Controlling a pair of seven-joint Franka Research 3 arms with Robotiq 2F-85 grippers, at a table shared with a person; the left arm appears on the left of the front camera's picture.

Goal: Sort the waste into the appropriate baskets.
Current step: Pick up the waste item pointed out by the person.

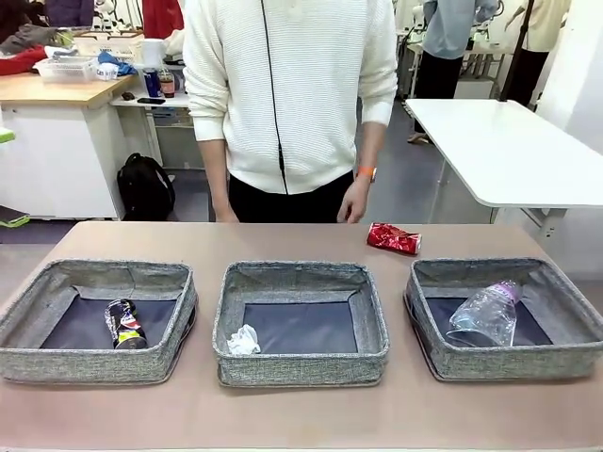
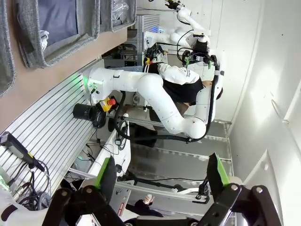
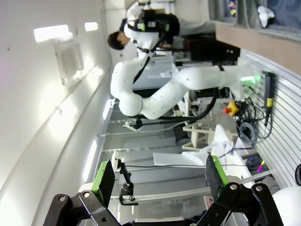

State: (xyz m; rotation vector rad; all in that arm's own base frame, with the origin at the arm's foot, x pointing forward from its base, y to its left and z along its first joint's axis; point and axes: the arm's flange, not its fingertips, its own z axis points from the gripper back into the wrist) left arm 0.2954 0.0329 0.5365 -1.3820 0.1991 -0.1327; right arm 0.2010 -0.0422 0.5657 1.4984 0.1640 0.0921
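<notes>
On the table stand 3 grey baskets: left (image 1: 42, 301), middle (image 1: 300, 273) and right (image 1: 565, 292). There are 2 drink cans, 1 dark can (image 1: 124, 325) and 1 red can (image 1: 393, 238), plus 1 clear plastic bottle (image 1: 485, 313) and 1 white paper wad (image 1: 244, 341). 1 person (image 1: 287, 94) stands at the far side, with 1 hand (image 1: 354, 202) clearly showing

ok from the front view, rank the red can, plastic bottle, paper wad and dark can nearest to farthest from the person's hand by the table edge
1. red can, on the table just beside the person's hand.
2. plastic bottle, in the right basket.
3. paper wad, near front left corner of the middle basket.
4. dark can, in the left basket.
</notes>
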